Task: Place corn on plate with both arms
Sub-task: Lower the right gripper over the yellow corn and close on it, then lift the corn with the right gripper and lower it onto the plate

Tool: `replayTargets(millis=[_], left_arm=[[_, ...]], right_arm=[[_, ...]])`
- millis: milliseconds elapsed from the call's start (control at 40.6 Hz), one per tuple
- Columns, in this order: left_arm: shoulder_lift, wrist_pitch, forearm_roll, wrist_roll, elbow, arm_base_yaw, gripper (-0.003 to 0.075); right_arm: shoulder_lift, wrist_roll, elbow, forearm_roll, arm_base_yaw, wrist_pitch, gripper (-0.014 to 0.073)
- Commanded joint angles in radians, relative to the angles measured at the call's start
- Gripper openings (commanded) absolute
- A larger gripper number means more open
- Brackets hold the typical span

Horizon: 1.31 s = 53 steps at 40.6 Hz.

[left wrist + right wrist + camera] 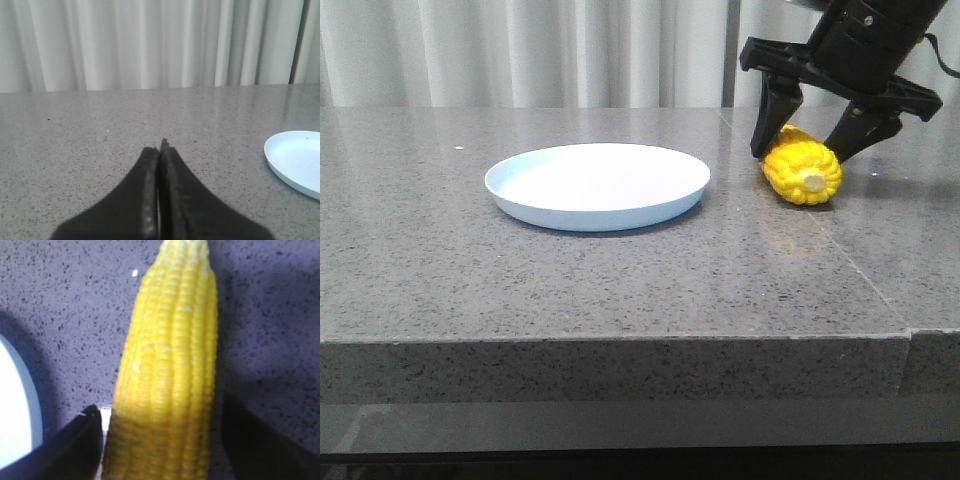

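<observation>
Plate (597,186) is sitting on the left half of the grey stone table (620,280), empty and flat, with its low rim facing the camera. In the left wrist view, the same plate (295,160) is showing only as a pale edge at one side, and the left gripper (160,150) is hanging over bare table with its two dark fingers (145,200) pressed together, nothing between them. This gripper is not appearing in the front view.

Moving to the right, the corn (803,168) is lying on the table, near the plate but not touching it, with its pale stub end pointing toward the camera. The right gripper (807,140) is standing over it from above, jaws spread wide, one finger on each side of the cob. In the right wrist view, the corn (170,375) is running between the two fingers (75,450); one finger is looking very close to the kernels, the other is also close, with only a slim gap. The corn is still resting on the table, not lifted.
</observation>
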<state>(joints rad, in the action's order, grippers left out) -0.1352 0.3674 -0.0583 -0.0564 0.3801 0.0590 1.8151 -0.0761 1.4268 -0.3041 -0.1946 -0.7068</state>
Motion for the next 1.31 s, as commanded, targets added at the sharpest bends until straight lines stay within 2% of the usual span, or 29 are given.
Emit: replayTargets(millis=[0,123,222,443,616,936,1281], left_arm=[[-0.011,-0.078,-0.002,-0.002,0.026,0.0,-0.002],[-0.011,-0.078,-0.002,-0.002,0.026,0.0,-0.002],[-0.011,-0.078,-0.002,-0.002,0.026,0.0,-0.002],[-0.011,-0.078,-0.002,-0.002,0.026,0.0,-0.002],[-0.011,-0.078,-0.002,-0.002,0.026,0.0,-0.002],[-0.011,-0.078,-0.002,-0.002,0.026,0.0,-0.002],[-0.011,-0.078,-0.002,-0.002,0.026,0.0,-0.002]], right_arm=[[-0.047,0.0,0.034,-0.033,0.002,0.034,0.0365],[-0.047,0.0,0.034,-0.033,0.002,0.048,0.0194],[-0.06,0.0,0.034,-0.033,0.002,0.049,0.0141],[-0.148,-0.001,0.034,-0.111,-0.017,0.076,0.0141],[-0.182,-0.001,0.035,-0.173,-0.095,0.095,0.0141],[-0.115,-0.001,0.035,-0.235,-0.265,0.206,0.0141],[-0.028,-0.001,0.035,-0.265,-0.299,0.216,0.0157]])
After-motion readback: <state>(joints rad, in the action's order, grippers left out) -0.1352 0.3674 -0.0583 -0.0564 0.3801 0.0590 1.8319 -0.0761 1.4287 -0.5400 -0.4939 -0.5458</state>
